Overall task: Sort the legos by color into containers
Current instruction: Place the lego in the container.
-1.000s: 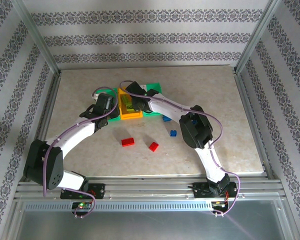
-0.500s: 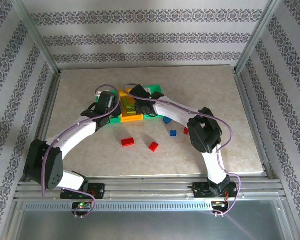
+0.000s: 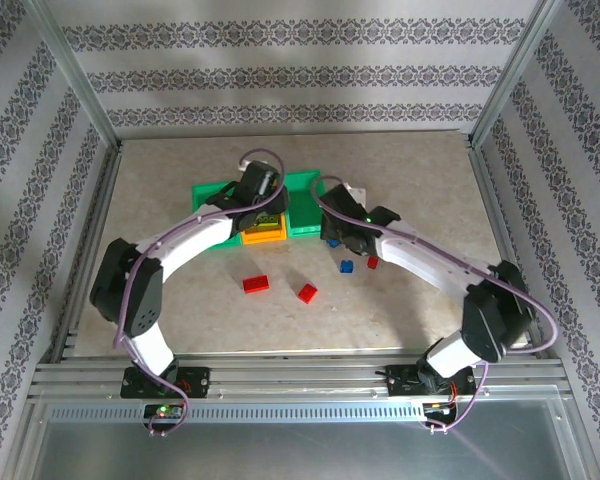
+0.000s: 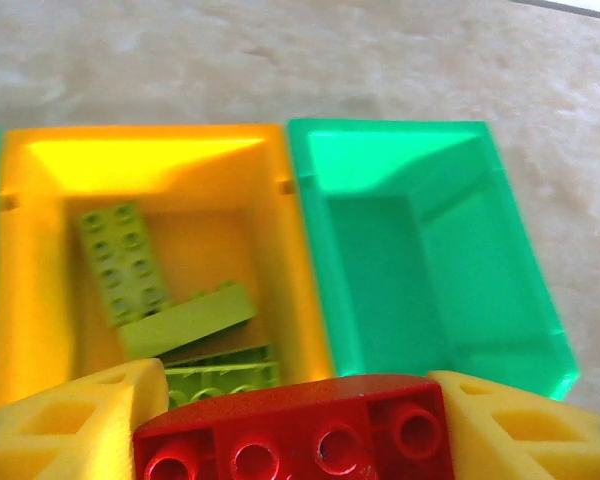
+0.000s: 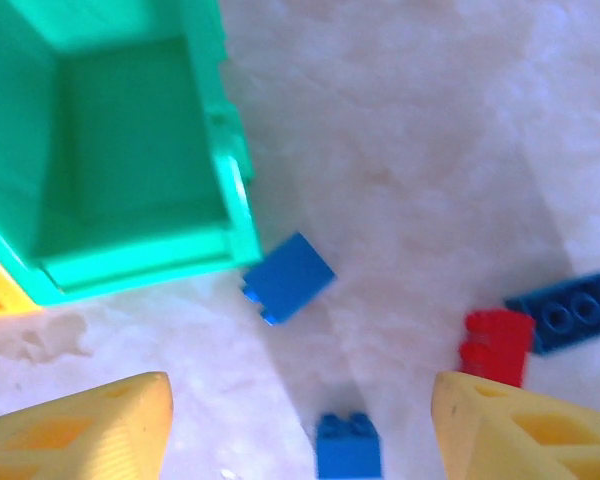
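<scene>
Red lego (image 4: pixel 280 450) is clamped in the left gripper (image 4: pixel 300 420) over the orange bin (image 4: pixel 130 140), where lime legos (image 4: pixel 125 262) lie; released here, it would be missorted. The right gripper (image 5: pixel 298 425) is held apart.

The left tool (image 4: pixel 298 412) grips a red brick (image 4: pixel 290 440) between its yellow fingers (image 4: pixel 75 425) at the bottom edge. Beyond it, an orange-yellow bin (image 4: pixel 130 137) holds three lime bricks (image 4: pixel 125 262), one flat and the others leaning together. A green bin (image 4: pixel 420 280) sits touching its right side. Both rest on a mottled beige surface (image 4: pixel 280 60).
</scene>
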{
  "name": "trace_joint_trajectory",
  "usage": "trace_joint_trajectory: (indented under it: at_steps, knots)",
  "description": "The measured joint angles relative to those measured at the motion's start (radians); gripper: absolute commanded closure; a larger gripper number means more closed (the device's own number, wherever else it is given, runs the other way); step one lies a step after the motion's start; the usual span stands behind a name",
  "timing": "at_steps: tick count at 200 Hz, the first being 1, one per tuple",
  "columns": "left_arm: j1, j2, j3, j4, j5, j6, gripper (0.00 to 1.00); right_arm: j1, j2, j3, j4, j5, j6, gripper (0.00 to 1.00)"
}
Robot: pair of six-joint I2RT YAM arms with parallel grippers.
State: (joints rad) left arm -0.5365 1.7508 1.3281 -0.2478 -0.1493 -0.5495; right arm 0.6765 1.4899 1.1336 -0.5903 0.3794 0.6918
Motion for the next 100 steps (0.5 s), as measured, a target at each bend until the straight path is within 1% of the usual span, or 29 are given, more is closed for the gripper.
trace_joint_trajectory:
  at_steps: [25,51,89,100]
  knots:
    - [-0.024,0.098,0.110,-0.017,0.023,0.031,0.44,0.000,-0.101,-0.099,-0.006,0.013,0.053,0.26]
    - [-0.038,0.190,0.196,-0.042,0.042,0.055,0.44,0.003,-0.154,-0.154,-0.017,0.029,0.089,0.27]
    - [-0.056,0.289,0.274,-0.090,0.053,0.080,0.36,0.044,-0.175,-0.196,-0.032,0.043,0.126,0.27]
    - [-0.060,0.301,0.287,-0.099,0.045,0.087,0.32,0.057,-0.175,-0.204,-0.035,0.043,0.140,0.27]
